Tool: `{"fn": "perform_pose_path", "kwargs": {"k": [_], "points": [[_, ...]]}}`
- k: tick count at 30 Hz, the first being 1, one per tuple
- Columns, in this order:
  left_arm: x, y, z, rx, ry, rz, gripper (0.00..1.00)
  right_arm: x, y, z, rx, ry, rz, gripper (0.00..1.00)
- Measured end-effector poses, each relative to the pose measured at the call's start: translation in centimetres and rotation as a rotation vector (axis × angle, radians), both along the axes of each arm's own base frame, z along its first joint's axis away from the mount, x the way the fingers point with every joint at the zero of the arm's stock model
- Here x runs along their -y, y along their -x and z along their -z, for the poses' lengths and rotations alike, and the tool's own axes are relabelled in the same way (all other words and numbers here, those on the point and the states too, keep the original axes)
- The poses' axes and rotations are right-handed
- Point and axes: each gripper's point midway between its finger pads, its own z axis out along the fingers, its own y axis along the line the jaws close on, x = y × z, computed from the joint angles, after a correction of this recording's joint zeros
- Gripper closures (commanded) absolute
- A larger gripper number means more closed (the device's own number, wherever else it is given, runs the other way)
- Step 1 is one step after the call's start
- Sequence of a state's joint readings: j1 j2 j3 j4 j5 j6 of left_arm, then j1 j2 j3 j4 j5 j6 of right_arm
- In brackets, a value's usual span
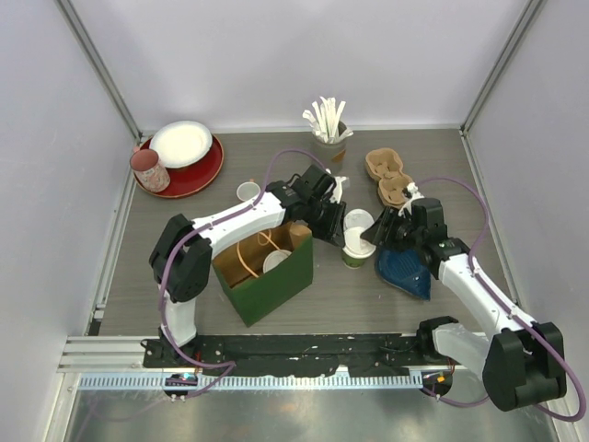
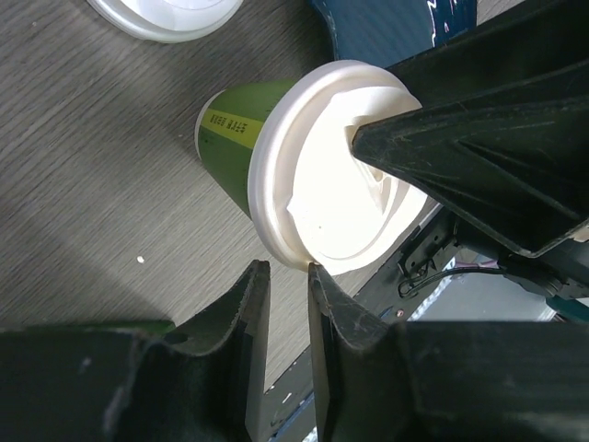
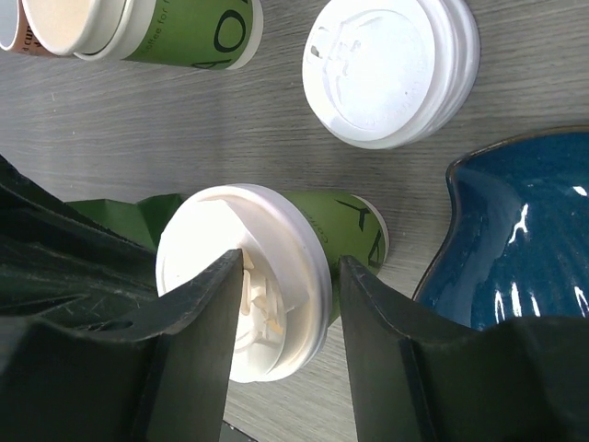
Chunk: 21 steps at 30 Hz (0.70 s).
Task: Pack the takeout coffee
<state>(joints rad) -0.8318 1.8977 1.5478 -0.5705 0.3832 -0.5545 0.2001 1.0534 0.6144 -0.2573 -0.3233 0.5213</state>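
Observation:
A green paper cup with a white lid (image 1: 355,249) stands on the table right of the green bag; it fills the left wrist view (image 2: 324,175) and the right wrist view (image 3: 267,276). My right gripper (image 3: 293,261) (image 1: 379,230) is open and straddles the lid's rim: one finger is over the lid's recess, the other beside the cup wall with a gap. My left gripper (image 2: 285,269) (image 1: 337,214) reaches over the bag. Its jaws stand narrowly apart with nothing between them, and one fingertip (image 2: 315,273) is at the lid's edge. Another green cup (image 3: 189,32), unlidded, stands farther off.
A stack of white lids (image 1: 359,221) (image 3: 391,69) lies behind the cup. A blue dish (image 1: 405,265) (image 3: 525,239) sits to its right. The green bag (image 1: 276,285) is open. Pulp cup carriers (image 1: 388,177), a stirrer cup (image 1: 327,138), a red plate (image 1: 198,175) and a pink tumbler (image 1: 149,168) stand behind.

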Motion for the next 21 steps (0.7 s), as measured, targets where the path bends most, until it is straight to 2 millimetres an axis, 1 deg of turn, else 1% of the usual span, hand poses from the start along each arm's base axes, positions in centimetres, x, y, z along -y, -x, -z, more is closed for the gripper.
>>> {"fn": "perform_pose_path", "kwargs": {"k": [3,9,16,21], "points": [[0.16,-0.01,0.05,-0.016,0.009,-0.006,0.78,0.07,0.30,0.07,0.008,-0.014,0.016,0.50],[0.49,0.13,0.14,-0.044,0.034,-0.005,0.79,0.32,0.69,0.09,0.019,-0.033,0.053,0.51],[0.70,0.20,0.26,-0.069,0.055,-0.006,0.82,0.42,0.67,0.12,0.023,-0.040,0.070,0.52],[0.86,0.30,0.44,-0.092,0.076,-0.013,0.88,0.48,0.67,0.14,0.028,-0.047,0.079,0.54]]}}
